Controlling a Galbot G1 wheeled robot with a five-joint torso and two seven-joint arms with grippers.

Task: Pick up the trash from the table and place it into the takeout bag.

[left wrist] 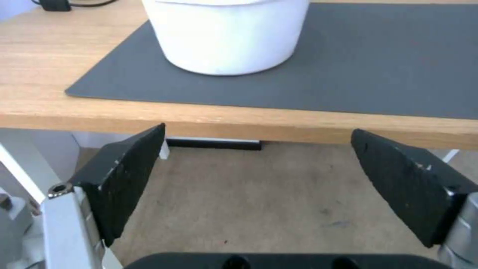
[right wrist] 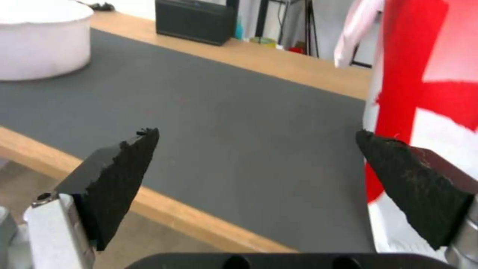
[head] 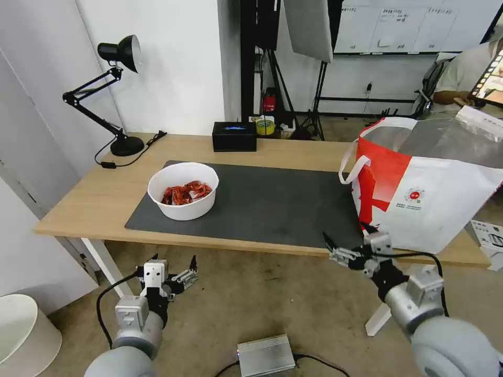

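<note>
Grippers came nearest: the left gripper (head: 173, 262) hung below the table (head: 84, 201) edge at about seven o'clock, jaws spread wide and empty; the right gripper (head: 348, 238) hovered at the front edge near five o'clock, likewise parted and holding nothing. Farther in, the bowl (head: 183, 190) of red shells sat on the mat (head: 272, 201) at ten o'clock. The bag (head: 424, 183) stood open at three o'clock. Judging by this, the bowl had yet to be moved.

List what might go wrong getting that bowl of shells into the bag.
The white round bowl is open-topped with red crayfish shells loose inside; tilting may spill them on the dark grey mat. The white and red takeout bag leans at the desk's right end and may tip. The left gripper and right gripper are open.
</note>
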